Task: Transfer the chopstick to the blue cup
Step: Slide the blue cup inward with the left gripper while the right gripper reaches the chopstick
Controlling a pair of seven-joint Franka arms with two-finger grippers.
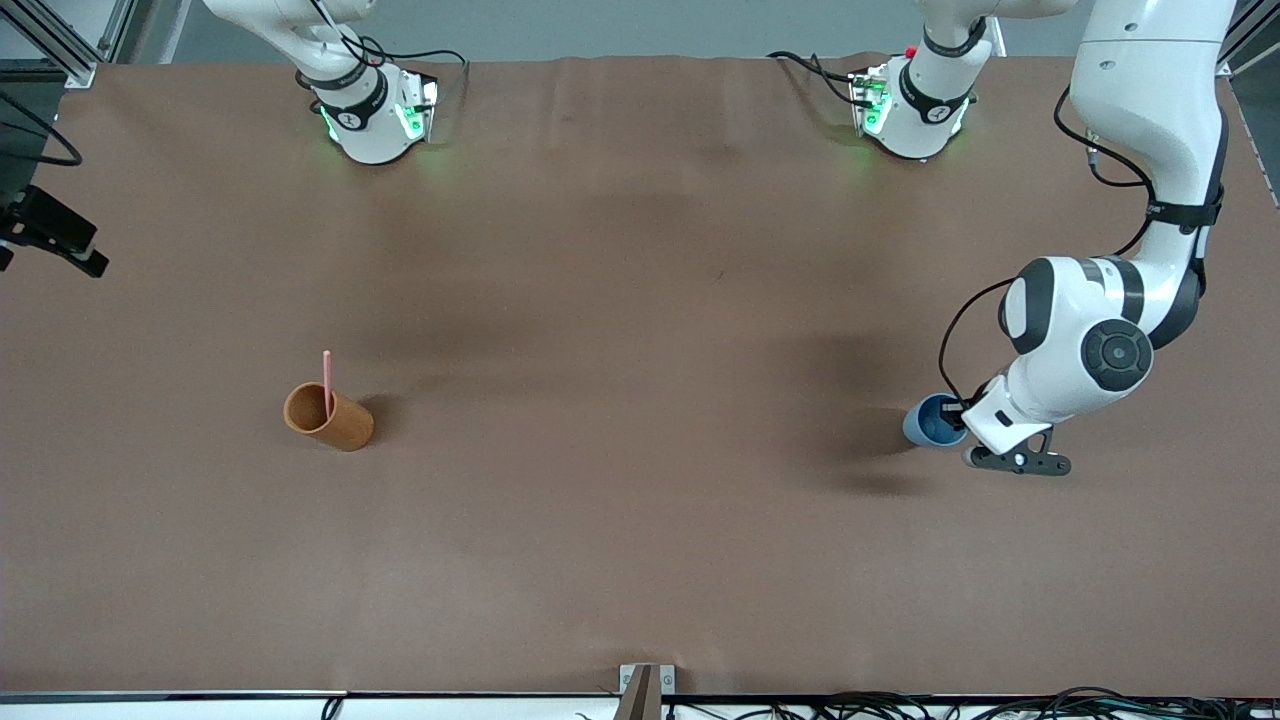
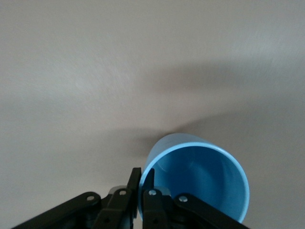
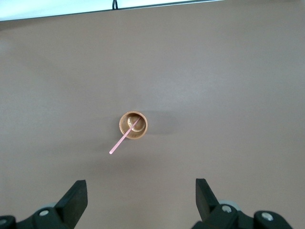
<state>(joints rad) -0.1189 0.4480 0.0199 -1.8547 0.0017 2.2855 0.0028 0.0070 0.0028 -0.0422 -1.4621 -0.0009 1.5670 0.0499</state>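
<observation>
The pale pink chopstick (image 1: 327, 378) stands in the orange-brown cup (image 1: 330, 420) toward the right arm's end of the table, leaning out over the rim. The right wrist view shows both from above, chopstick (image 3: 123, 138) and cup (image 3: 133, 125). The blue cup (image 1: 932, 420) is at the left arm's end. My left gripper (image 2: 143, 174) is shut on the blue cup's (image 2: 200, 186) rim, one finger inside and one outside. In the front view the left hand (image 1: 1010, 425) partly hides these fingers. My right gripper (image 3: 139, 183) is open and empty, high over the table beside the orange-brown cup; its fingers show at the front view's left edge.
The brown table cover (image 1: 640, 300) is bare between the two cups. The arms' bases (image 1: 375, 115) stand at the edge farthest from the front camera. My right gripper's black fingers jut in at the right arm's end. Cables lie along the nearest edge (image 1: 900, 705).
</observation>
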